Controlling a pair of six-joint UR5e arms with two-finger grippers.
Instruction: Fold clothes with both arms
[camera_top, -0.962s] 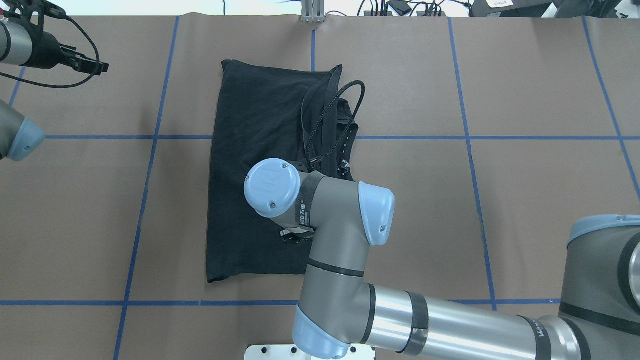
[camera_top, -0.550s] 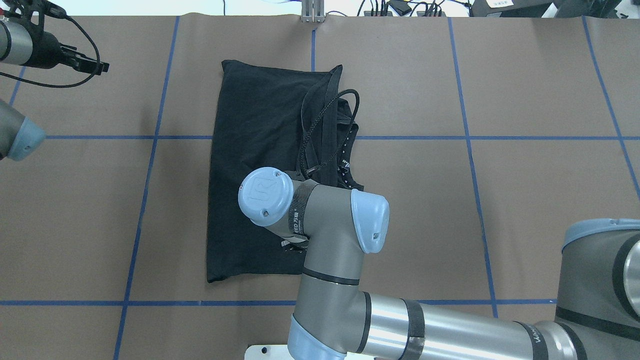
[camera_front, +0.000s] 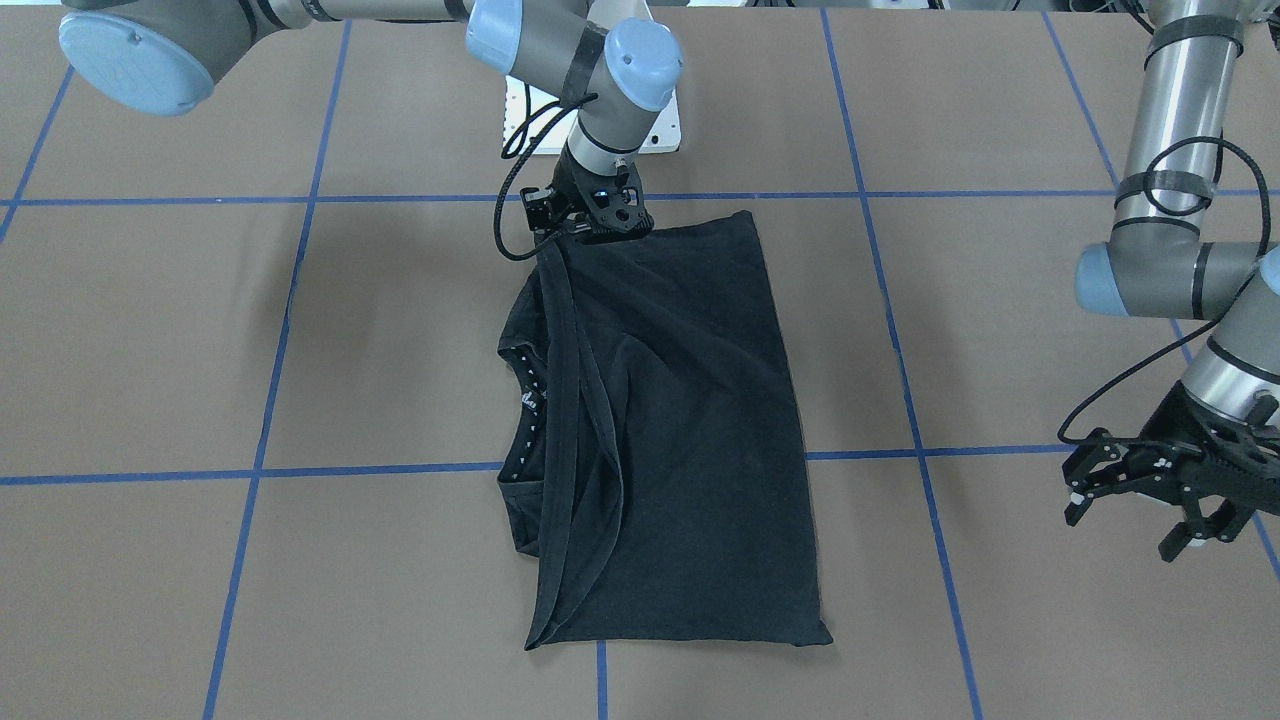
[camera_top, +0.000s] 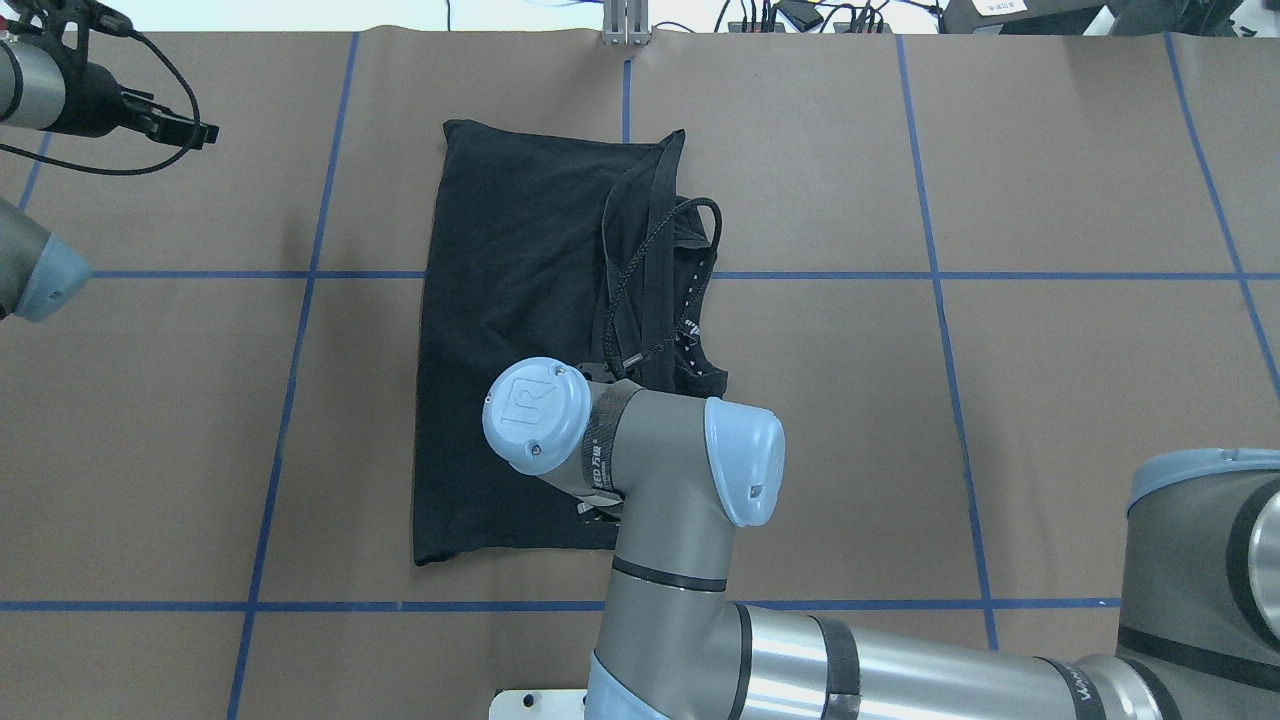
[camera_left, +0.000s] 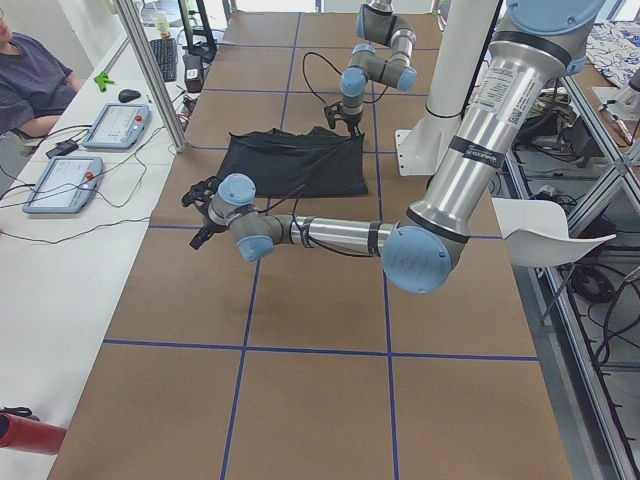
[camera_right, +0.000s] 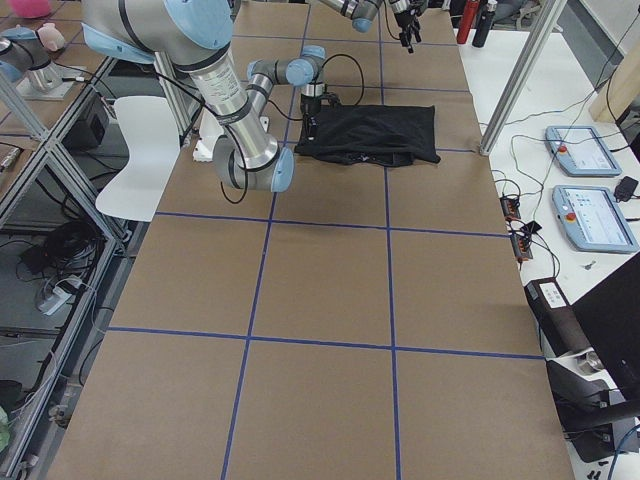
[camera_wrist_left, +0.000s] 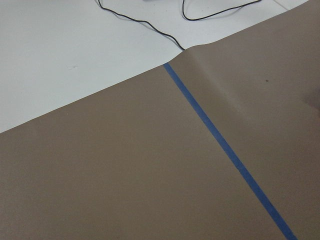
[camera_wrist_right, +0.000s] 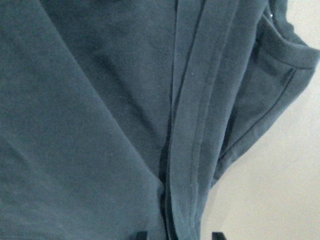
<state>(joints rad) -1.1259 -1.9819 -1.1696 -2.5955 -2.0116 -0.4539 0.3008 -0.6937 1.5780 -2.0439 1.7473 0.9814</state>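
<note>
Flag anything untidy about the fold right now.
The T-shirt is not folded cleanly: along its edge on the robot's right, the collar and a loose fabric band bulge past the folded panel. The right tool sits at that edge's near corner.

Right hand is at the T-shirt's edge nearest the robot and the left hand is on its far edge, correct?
No: the left hand is off the T-shirt, over bare table out to the side. The right hand is at the near edge. The front-facing view shows it.
</note>
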